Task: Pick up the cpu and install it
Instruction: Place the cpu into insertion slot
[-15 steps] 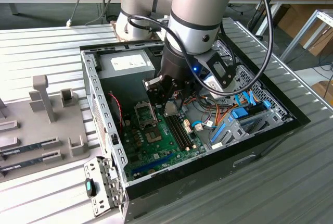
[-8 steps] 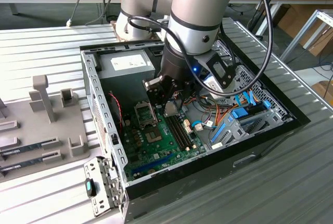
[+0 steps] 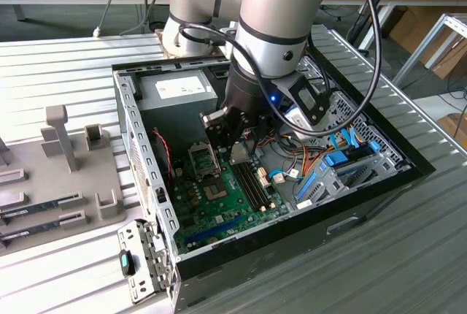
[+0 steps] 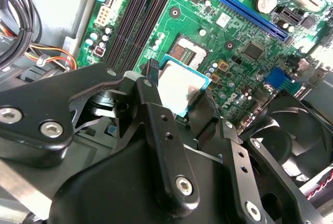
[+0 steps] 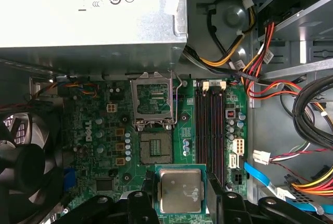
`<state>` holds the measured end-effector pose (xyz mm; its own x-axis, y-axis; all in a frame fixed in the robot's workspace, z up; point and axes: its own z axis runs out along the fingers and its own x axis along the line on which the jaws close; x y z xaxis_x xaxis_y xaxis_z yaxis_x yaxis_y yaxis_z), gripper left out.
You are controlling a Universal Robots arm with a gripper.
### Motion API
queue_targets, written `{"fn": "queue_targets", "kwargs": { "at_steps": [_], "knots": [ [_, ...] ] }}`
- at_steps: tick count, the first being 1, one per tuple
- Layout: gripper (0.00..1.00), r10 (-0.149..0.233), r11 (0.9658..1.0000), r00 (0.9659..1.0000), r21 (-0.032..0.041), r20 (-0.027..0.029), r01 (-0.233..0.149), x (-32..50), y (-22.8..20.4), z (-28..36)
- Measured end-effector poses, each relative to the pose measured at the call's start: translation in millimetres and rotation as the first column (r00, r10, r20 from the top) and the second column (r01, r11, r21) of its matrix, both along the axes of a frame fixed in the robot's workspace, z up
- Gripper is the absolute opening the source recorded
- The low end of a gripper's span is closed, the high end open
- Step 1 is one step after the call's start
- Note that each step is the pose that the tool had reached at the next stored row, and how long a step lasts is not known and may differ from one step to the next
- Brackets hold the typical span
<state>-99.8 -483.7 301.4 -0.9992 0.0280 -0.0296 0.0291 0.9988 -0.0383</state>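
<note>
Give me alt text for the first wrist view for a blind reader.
The pincer holds the cpu by two opposite edges over the green motherboard, near the empty open socket. A grey power supply box sits beyond.

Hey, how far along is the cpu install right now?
Pickup looks done: the gripper is shut on the cpu, held over the motherboard. The socket sits empty with its cover plate open, so seating is not yet done.
</note>
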Motion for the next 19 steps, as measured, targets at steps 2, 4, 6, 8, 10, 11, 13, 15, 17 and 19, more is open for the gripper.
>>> {"fn": "queue_targets", "kwargs": {
  "at_steps": [2,4,6,8,10,11,13,15,17,19],
  "knots": [
    [0.47,0.000,1.0000,1.0000,0.0000,0.0000,0.000,0.0,0.0,-0.5],
    [0.47,0.000,1.0000,1.0000,0.0000,0.0000,0.000,0.0,0.0,-0.9],
    [0.47,0.000,1.0000,1.0000,0.0000,0.0000,0.000,0.0,0.0,-1.3],
    [0.47,0.000,1.0000,1.0000,-0.0001,-0.0001,0.000,0.0,0.0,-1.7],
    [0.47,0.000,1.0000,1.0000,0.0000,0.0000,0.000,0.0,0.0,-2.3],
    [0.47,0.000,1.0000,1.0000,0.0000,0.0001,0.000,0.0,0.0,-2.6],
    [0.47,0.000,1.0000,1.0000,0.0000,0.0000,0.000,0.0,0.0,-3.1],
    [0.47,0.000,1.0000,1.0000,0.0000,0.0000,0.000,0.0,0.0,-3.8],
    [0.47,0.000,1.0000,1.0000,0.0000,0.0000,0.000,0.0,0.0,-4.5],
    [0.47,0.000,1.0000,1.0000,0.0000,0.0000,0.000,0.0,0.0,-5.5]
  ]
}}
